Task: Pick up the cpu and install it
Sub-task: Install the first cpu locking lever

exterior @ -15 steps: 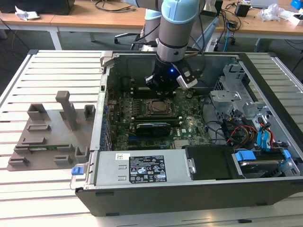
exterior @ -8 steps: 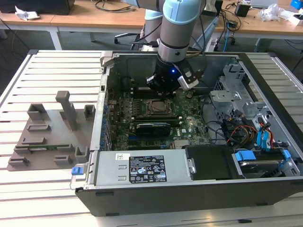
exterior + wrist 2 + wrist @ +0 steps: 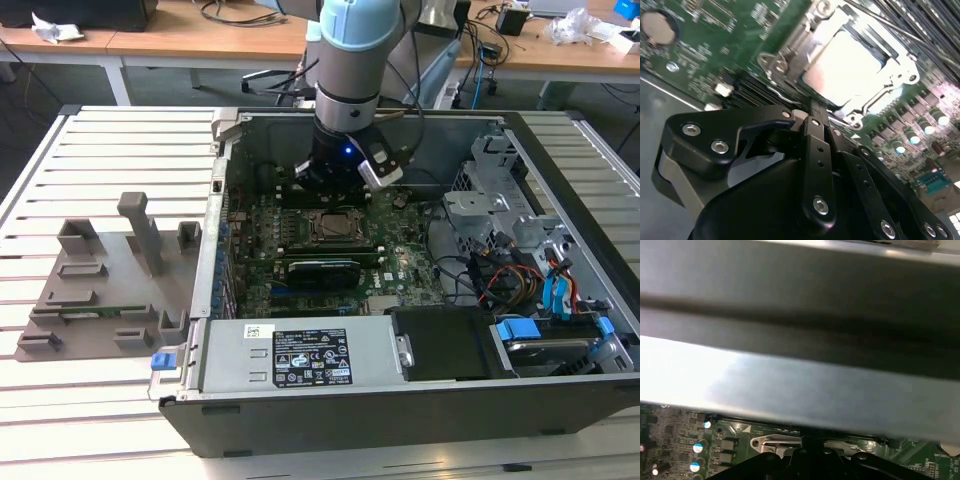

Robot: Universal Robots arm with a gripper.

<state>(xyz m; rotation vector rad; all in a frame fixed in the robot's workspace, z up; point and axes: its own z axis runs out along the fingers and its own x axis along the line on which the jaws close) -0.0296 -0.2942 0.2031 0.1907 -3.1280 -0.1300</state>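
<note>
While the grey-and-blue robot arm (image 3: 345, 60) reaches down into the open black computer case (image 3: 400, 420) in the exterior view, its black gripper (image 3: 335, 178) hangs just above the dark socket frame (image 3: 333, 226) on the green motherboard (image 3: 400, 265). Seen in the second wrist view, the pale silver square cpu (image 3: 850, 67) lies seated inside the metal socket frame, and the gripper's fingers (image 3: 815, 122) are pressed together, holding nothing. Across the first wrist view runs a grey metal case wall (image 3: 800, 365), with motherboard below.
</note>
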